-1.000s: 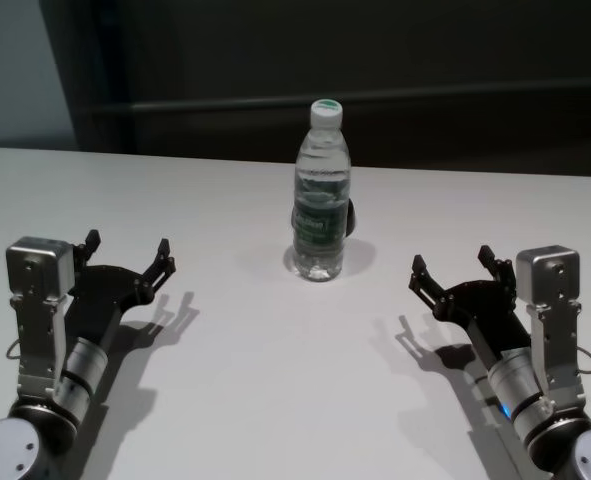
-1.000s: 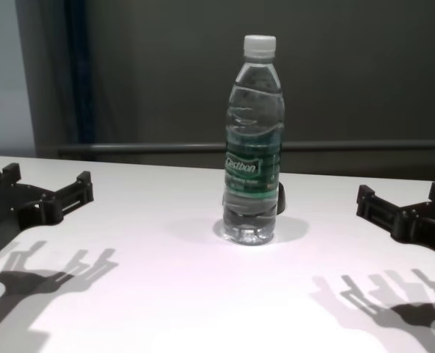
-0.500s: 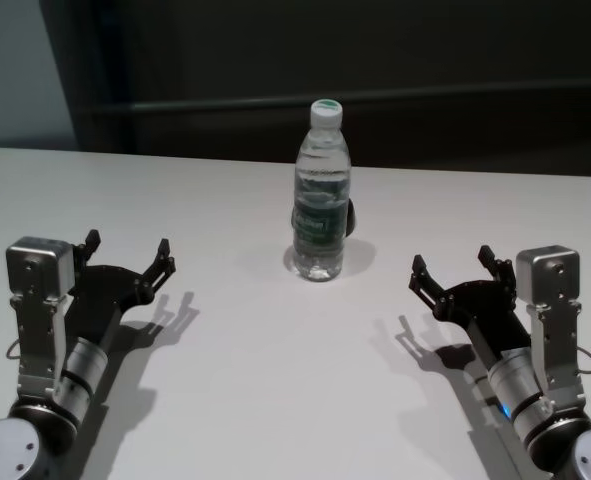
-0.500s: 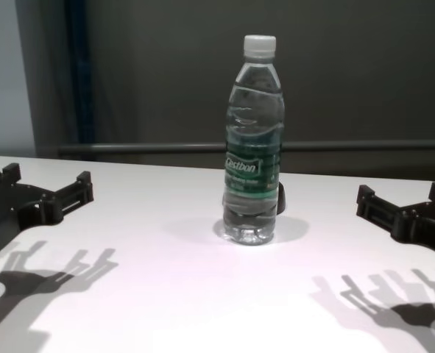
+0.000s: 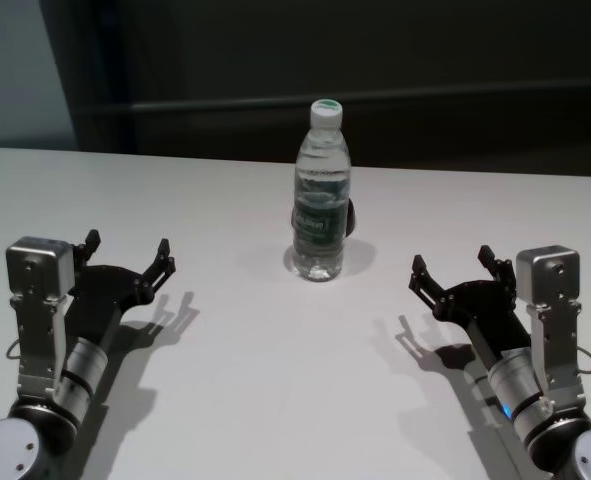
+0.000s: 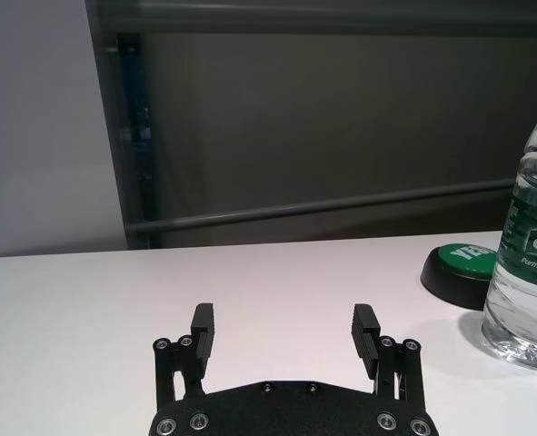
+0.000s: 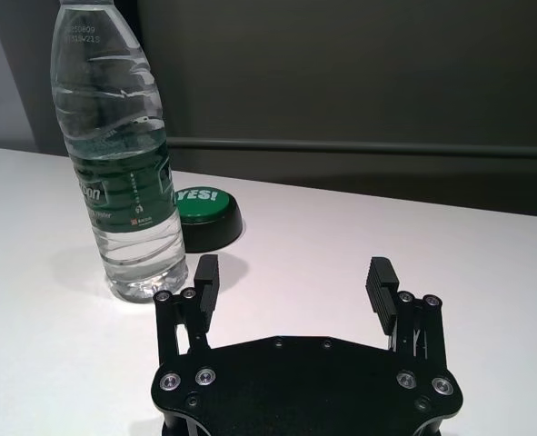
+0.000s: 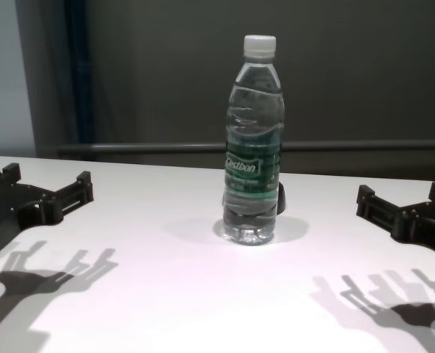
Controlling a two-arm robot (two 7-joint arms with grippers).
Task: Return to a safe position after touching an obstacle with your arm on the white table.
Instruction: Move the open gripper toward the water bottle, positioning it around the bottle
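Left gripper [image 5: 128, 250]: hovers low over the left part of the table, fingers spread wide, nothing between them; well apart from the bottle.
Left gripper fingers [image 6: 202, 334]: both dark pads visible in the left wrist view, wide gap between, bare tabletop beyond.
Right gripper [image 5: 453, 268]: hovers low over the right part of the table, fingers spread wide, holding nothing; well apart from the bottle.
Right gripper fingers [image 7: 380, 283]: pads parallel in the right wrist view, clear gap between them.
Obstacle [image 5: 321, 195]: clear water bottle, white cap, dark green label; stands upright near the table's middle, between the two grippers, touched by neither.
Button [image 7: 204, 213]: low black dome with green top lettered "YES!"; sits just behind the bottle, mostly hidden by it in the head view.
White table [image 5: 275, 390]: matte surface bearing bottle and button; gripper shadows fall on it below each arm.
Rail [image 8: 151, 148]: grey horizontal bar along the dark wall behind the table.
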